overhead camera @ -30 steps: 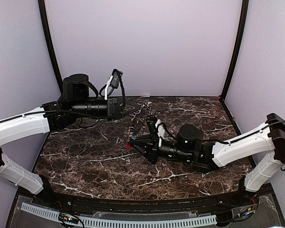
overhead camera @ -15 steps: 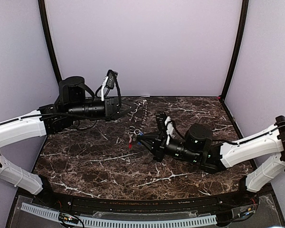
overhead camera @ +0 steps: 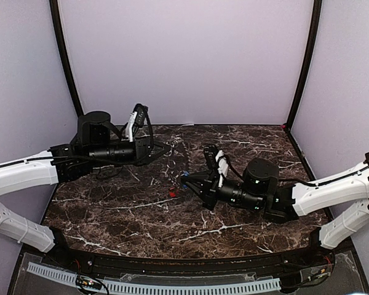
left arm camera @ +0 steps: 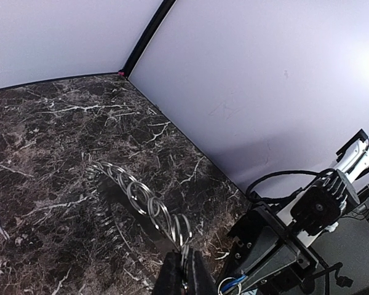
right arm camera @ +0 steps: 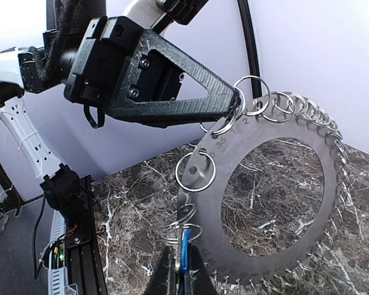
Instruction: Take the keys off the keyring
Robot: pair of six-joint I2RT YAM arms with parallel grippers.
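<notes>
The right gripper (right arm camera: 177, 275) is seen closed to a narrow slit at the bottom edge of its wrist view, with the blue key (right arm camera: 184, 251) pinched between its fingers. The left gripper (right arm camera: 235, 102), at upper centre there, is clamped on the top rim of the keyring (right arm camera: 277, 129), which is held upright in the air between the 2 arms. The keyring is shown as a flat grey toothed disc with a wide open centre and many small split rings (right arm camera: 194, 170) threaded along its edge. Only in the top view is a small red key (overhead camera: 171, 192) found, hanging from the ring above the dark, white-veined marble table (overhead camera: 111, 206). Lilac walls (overhead camera: 190, 61) and 2 black corner posts (overhead camera: 63, 55) enclose the table. In the left wrist view the ring is seen edge-on.
</notes>
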